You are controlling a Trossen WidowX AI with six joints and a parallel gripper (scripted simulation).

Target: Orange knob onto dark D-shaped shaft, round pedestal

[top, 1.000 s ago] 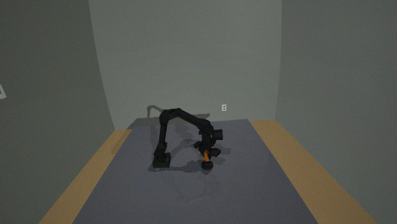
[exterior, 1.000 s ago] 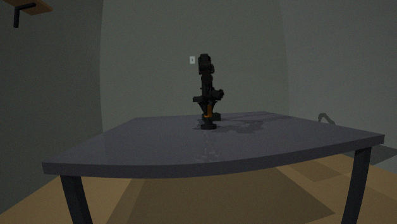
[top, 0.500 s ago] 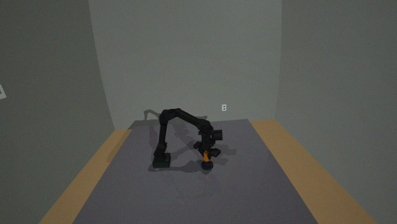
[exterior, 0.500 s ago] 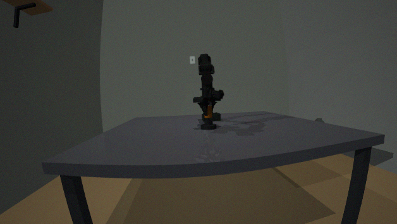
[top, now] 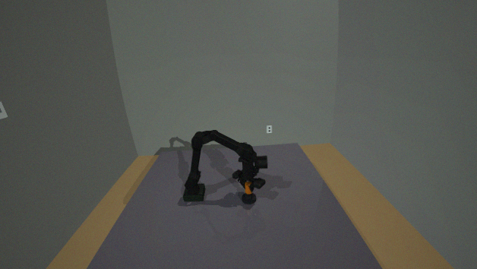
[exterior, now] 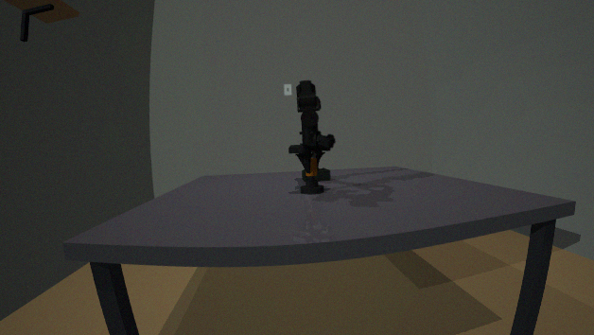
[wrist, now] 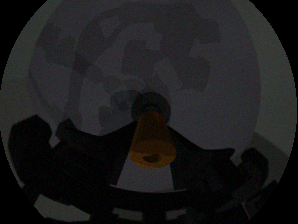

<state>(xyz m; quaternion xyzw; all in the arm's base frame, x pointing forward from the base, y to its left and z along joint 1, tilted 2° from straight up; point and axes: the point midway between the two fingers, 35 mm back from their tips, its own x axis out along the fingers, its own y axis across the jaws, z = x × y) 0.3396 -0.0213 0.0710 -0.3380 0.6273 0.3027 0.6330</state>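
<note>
The orange knob (top: 247, 188) (exterior: 313, 167) (wrist: 152, 132) is upright between the fingers of my gripper (top: 247, 185) (exterior: 311, 166) (wrist: 152, 125), which is shut on it. The dark round pedestal (top: 249, 200) (exterior: 312, 189) (wrist: 136, 106) stands on the table directly under the knob. In the exterior view a dark stretch of the shaft (exterior: 311, 181) shows between the knob's lower edge and the pedestal's base, so the knob is not down on the base. Whether the shaft's tip is inside the knob's hole, and where its flat side faces, is hidden.
The arm's base (top: 194, 193) (exterior: 323, 174) stands on the purple-grey table (top: 213, 243) (exterior: 189, 222), to the left of the pedestal in the top view. The arm's shadows fall across the table around the pedestal.
</note>
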